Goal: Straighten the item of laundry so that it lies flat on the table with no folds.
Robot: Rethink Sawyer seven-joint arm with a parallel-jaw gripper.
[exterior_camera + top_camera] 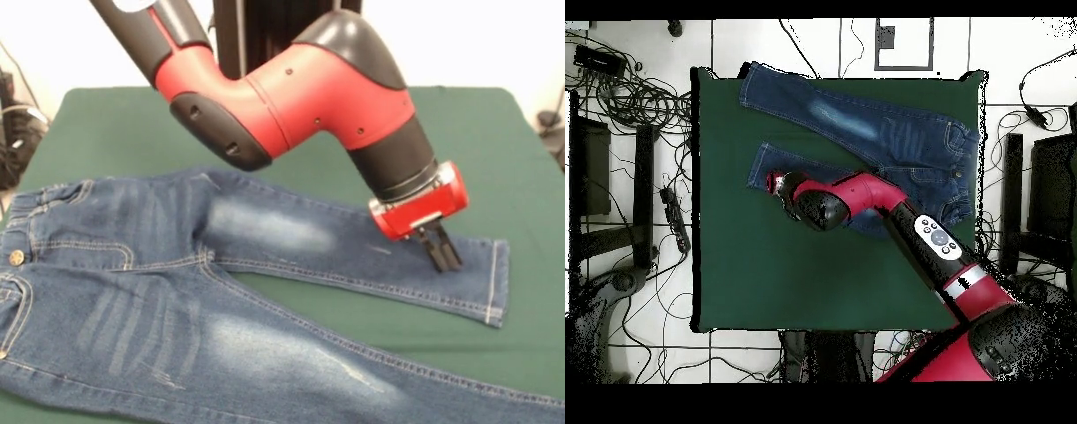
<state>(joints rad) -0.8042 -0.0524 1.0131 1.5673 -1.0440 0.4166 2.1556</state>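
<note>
Over counter (132, 124) centre, arm (300, 88) hides upper jeans (177, 291) leg; tool (444, 253) clenched, empty, near hem; jeans flat, faded patches.

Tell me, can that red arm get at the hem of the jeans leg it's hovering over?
Probably yes. The gripper is already down on that leg of the jeans, close to the hem, with only bare table around and nothing blocking the way.
</note>
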